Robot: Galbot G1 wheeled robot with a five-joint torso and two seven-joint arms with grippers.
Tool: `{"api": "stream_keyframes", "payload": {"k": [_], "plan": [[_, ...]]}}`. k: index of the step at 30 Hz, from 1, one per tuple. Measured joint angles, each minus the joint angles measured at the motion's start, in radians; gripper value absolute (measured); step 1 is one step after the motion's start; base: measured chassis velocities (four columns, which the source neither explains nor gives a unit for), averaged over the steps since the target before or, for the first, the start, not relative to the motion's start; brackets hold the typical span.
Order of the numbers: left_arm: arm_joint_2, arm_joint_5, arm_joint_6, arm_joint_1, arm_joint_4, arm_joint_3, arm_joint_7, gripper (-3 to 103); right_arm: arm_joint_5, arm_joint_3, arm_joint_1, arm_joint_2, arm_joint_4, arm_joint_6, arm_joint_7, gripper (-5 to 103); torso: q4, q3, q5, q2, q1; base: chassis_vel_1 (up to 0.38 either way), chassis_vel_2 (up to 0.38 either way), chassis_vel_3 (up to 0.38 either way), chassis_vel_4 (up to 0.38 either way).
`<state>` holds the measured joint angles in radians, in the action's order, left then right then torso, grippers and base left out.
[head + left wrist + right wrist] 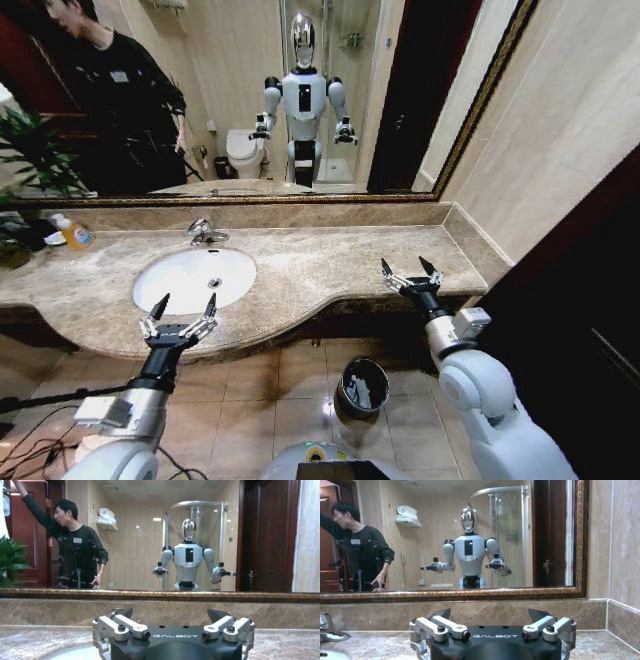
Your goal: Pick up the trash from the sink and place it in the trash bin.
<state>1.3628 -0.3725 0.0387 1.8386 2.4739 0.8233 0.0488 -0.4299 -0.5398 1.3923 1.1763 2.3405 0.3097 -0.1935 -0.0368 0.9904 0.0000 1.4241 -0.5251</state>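
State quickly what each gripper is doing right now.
Left gripper: open, empty, at the sink's front edge.
Right gripper: open, empty, over the countertop.

White-grey arms, black gripper bodies marked GALBOT, silver fingers.

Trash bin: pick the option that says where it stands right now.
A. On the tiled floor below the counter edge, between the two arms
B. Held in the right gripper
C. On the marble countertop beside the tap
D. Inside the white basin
A. The head view shows the trash bin standing on the floor tiles below the countertop, while the left gripper and the right gripper are both open and hold nothing.
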Motion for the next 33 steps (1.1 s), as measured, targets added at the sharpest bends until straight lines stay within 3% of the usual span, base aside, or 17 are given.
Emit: {"api": "stream_keyframes", "payload": {"k": [33], "plan": [[0.0,0.0,0.0,0.0,0.0,0.0,0.0,100,0.0,0.0,0.0,0.0,0.0,-0.001,0.001,100,0.0,0.0,0.0,0.0,0.0,0.0,0.0,0.0,0.0]]}}
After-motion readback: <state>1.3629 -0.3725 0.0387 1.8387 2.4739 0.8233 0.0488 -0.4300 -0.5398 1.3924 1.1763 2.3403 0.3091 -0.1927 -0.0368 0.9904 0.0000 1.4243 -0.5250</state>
